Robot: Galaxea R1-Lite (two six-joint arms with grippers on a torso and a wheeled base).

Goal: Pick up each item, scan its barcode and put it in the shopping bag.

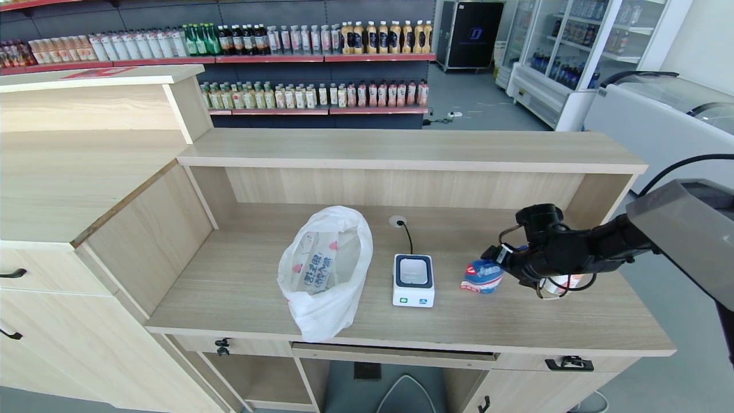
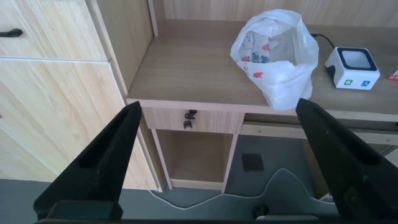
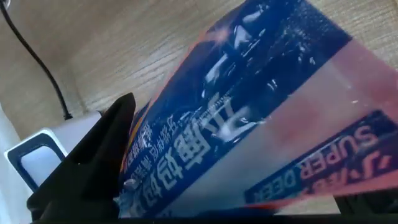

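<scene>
While hanging high off the left front of the counter (image 1: 229,287), aims the left gripper (image 2: 217,106) across at it, black fingers (image 2: 93,168) spread wide on nothing. Has the white shopping bag (image 1: 327,269) next, mouth open upward, red print on its side, then the white scanner (image 1: 413,280), window up. Reaches in level from the right with the right gripper (image 1: 494,255), fingers open around the blue packet (image 1: 481,278) just right of the scanner, long axis running left to right, white and red lettering too crumpled to read

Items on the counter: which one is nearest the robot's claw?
The blue packet beside the scanner, at the right gripper; the white item sits back under the arm.
</scene>
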